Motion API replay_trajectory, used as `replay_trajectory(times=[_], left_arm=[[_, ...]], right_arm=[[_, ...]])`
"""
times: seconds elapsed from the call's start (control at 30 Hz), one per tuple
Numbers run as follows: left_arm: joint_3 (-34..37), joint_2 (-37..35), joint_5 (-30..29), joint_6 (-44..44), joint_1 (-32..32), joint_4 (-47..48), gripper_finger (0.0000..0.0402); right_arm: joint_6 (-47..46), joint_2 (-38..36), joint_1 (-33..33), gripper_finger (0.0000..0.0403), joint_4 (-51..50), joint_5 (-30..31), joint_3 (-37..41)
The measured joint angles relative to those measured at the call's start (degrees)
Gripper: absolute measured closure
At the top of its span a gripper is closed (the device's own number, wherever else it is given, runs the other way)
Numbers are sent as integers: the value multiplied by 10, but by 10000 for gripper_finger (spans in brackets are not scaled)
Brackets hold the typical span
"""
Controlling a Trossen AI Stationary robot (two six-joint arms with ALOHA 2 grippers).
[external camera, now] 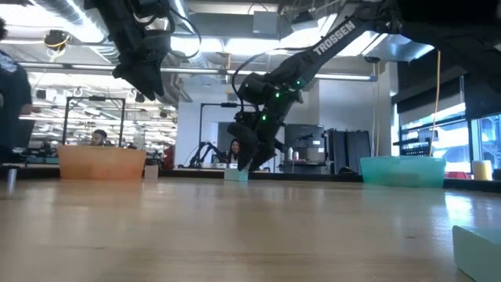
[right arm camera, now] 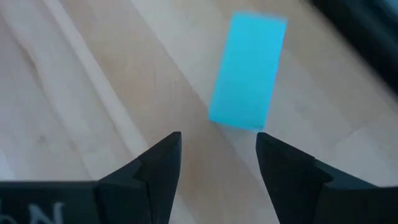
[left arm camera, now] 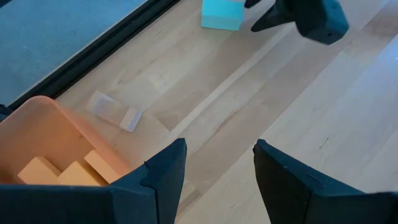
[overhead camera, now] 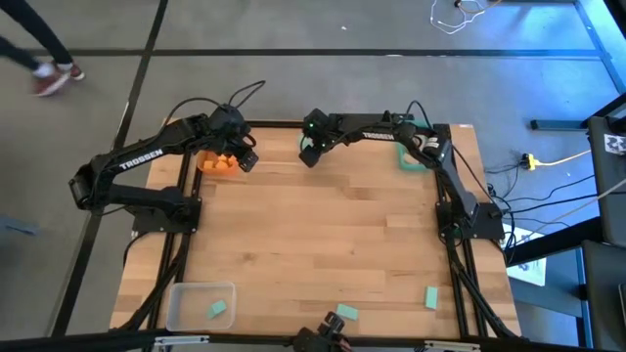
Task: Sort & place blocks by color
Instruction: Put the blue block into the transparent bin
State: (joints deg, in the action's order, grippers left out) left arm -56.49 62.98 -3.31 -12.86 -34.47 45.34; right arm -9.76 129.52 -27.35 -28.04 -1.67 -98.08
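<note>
A teal block [right arm camera: 247, 73] lies flat on the table near its far edge; the left wrist view [left arm camera: 222, 14] and the low view [external camera: 236, 174] show it too. My right gripper [right arm camera: 217, 140] hangs open just above and short of it, fingers slanting down, touching nothing. My left gripper [left arm camera: 217, 149] is open and empty above the table, beside the orange bin [left arm camera: 43, 134]. Several orange blocks [left arm camera: 62, 171] lie in that bin. Toward the near edge lie two loose teal blocks [overhead camera: 346, 313] [overhead camera: 430, 297].
A teal bin [overhead camera: 411, 156] stands at the far right and a clear bin [overhead camera: 186, 293] at the near left, with a teal block [overhead camera: 219, 309] in it. A small pale block lies by the orange bin. A person's feet [overhead camera: 54, 78] show beyond the table.
</note>
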Motion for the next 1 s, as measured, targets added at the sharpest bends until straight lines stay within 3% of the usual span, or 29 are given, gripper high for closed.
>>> replay_trajectory(times=[0.3,0.5,0.67,1.0], left_arm=[[0,0,0,0,0,0,223],[0,0,-2,0,0,0,223],[0,0,-2,0,0,0,223],[0,0,-2,0,0,0,223]], right_arm=[[0,7,0,247,-3,1,1],[-24,2,-2,251,-53,-33,0],[-32,-7,-3,251,-130,-93,-61],[-7,-7,-17,251,-119,-73,-190]])
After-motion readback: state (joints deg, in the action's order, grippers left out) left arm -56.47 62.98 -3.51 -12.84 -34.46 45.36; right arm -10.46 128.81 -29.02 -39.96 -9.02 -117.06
